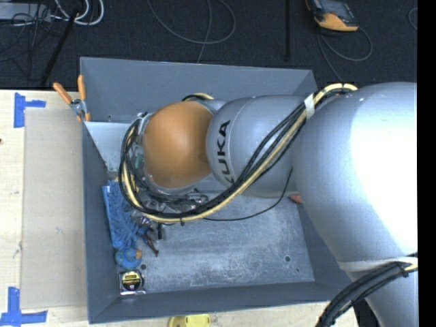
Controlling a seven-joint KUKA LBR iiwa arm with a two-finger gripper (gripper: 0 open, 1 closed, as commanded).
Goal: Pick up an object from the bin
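Note:
My gripper (152, 231) shows as dark parts below the arm's wrist, low over the left side of the bin. Right beside it, against the left wall, lies a crumpled blue thing (117, 218) like cloth or netting, long and narrow. A small blue rounded piece (126, 256) with an orange spot lies just below the gripper's tip. Nearer the front left corner sits a small tape measure (131, 281), dark with a yellow face. Whether the gripper touches the blue thing is hidden by the wrist.
The arm crosses the bin from the right and covers its back and middle. A small red-orange bit (294, 198) peeks out under the arm at the right. Bare grey floor spreads across the front right.

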